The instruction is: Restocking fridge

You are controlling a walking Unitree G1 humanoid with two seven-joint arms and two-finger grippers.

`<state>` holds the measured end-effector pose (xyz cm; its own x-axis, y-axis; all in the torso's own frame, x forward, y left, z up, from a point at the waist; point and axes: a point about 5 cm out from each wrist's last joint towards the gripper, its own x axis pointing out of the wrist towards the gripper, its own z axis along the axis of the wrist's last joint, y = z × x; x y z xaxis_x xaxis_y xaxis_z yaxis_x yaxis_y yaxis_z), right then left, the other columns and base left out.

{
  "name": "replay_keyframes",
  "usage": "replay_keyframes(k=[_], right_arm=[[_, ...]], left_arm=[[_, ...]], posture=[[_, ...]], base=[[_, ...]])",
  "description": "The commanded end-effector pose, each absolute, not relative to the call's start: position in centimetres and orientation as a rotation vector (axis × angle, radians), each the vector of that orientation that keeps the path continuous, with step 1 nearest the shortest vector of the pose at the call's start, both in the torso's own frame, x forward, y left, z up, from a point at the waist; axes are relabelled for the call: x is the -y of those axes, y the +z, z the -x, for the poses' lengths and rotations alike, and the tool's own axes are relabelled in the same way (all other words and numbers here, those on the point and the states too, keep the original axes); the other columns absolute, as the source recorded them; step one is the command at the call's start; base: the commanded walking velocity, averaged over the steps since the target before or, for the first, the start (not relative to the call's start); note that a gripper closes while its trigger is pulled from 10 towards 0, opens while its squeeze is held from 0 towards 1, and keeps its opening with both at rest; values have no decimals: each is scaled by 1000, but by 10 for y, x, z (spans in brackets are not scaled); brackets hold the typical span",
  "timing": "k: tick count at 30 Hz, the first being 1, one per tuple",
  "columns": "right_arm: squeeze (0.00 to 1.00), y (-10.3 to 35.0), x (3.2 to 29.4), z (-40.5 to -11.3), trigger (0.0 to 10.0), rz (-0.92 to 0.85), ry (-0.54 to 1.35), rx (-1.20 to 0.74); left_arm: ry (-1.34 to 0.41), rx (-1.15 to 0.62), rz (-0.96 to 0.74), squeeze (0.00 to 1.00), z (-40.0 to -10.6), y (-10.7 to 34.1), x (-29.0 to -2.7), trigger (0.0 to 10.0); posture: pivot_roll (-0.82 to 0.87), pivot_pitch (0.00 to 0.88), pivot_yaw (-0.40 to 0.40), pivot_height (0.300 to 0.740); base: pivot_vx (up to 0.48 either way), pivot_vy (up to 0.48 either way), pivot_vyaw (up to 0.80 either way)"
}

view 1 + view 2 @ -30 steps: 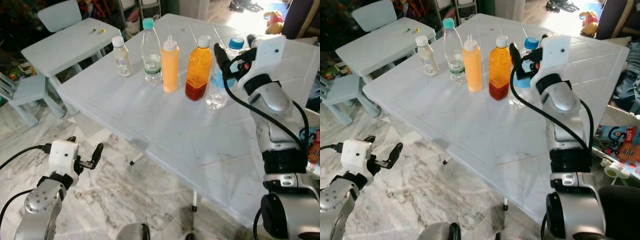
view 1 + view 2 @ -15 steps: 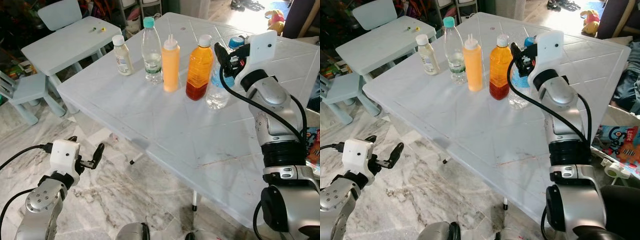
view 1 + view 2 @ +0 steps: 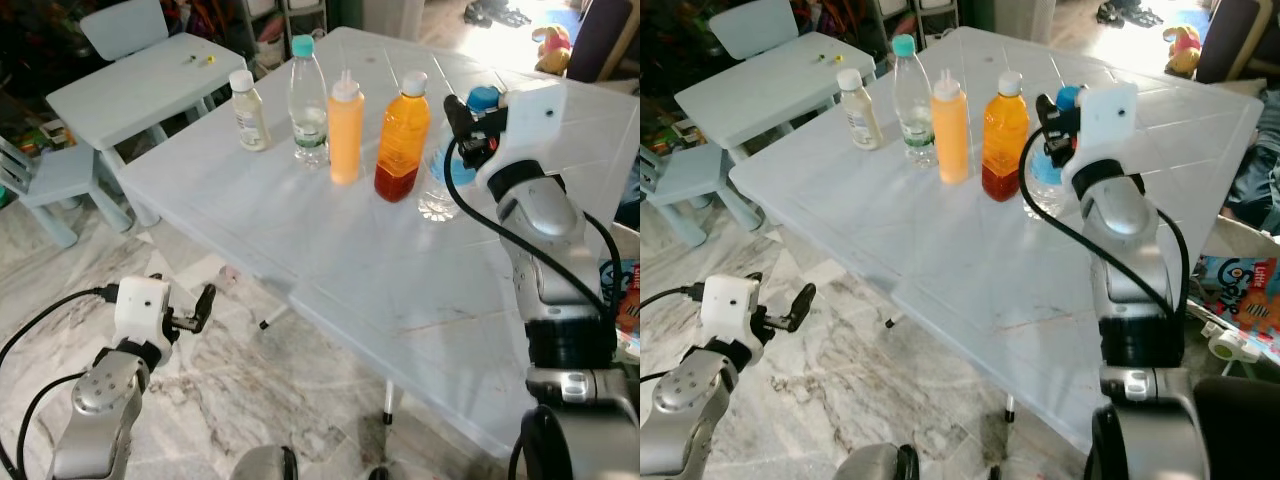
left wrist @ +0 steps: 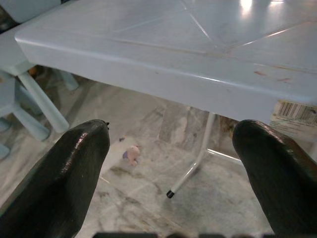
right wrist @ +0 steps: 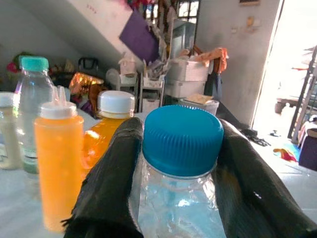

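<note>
Five bottles stand in a row on the pale blue table [image 3: 330, 260]. My right gripper [image 3: 468, 125] is at the rightmost one, a clear water bottle [image 3: 436, 190] with a blue cap [image 5: 182, 139]. In the right wrist view both black fingers [image 5: 111, 183] press against its neck just under the cap, and the bottle stands on the table. Beside it stand an orange juice bottle [image 3: 401, 140], an orange squeeze bottle [image 3: 345, 135], a teal-capped clear bottle [image 3: 310, 105] and a small cream bottle [image 3: 246, 112]. My left gripper [image 3: 185, 300] hangs open beside the table, about level with its top.
A small pale blue table [image 3: 140, 80] and chair [image 3: 55, 180] stand at the left. The marble floor [image 3: 230, 400] lies below the table, whose thin metal leg [image 4: 190, 171] is near my left gripper. Toys and clutter lie at the right [image 3: 1240, 290].
The view has shifted a little. My right gripper has moved in around the neck of the blue-capped bottle. My left arm has stayed at about table-top height.
</note>
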<state>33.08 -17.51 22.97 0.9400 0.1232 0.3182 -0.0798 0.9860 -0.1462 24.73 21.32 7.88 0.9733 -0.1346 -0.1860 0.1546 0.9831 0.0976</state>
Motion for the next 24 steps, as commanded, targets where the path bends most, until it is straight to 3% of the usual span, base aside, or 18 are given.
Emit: replay_keyframes(k=[1, 2, 4, 5, 17, 24], right_arm=[[0, 221, 168, -322, 588, 105, 106, 312], [0, 220, 166, -320, 1412, 96, 110, 318], [0, 220, 164, -318, 1412, 89, 112, 322], [0, 216, 156, -312, 10000, 63, 120, 315], [0, 215, 137, -293, 10000, 26, 187, 358], [0, 202, 141, -285, 10000, 37, 208, 328]], left_arm=[[-128, -179, -106, 0, -250, 78, -216, 10000], [-128, -176, -105, 0, -251, 79, -216, 10000], [-128, -174, -105, 0, -252, 78, -215, 10000], [-126, -169, -102, 0, -255, 78, -214, 10000], [-141, -157, -99, 0, -262, 75, -210, 10000], [-148, -175, -91, 0, -260, 65, -203, 10000]], posture=[[53, 35, 58, 740], [51, 34, 57, 740], [47, 31, 56, 740], [32, 19, 52, 740], [2, 0, 47, 740], [-8, 0, 33, 740]], base=[[0, 0, 0], [0, 0, 0], [0, 0, 0], [0, 356, 0], [0, 467, 0], [0, 480, 721]])
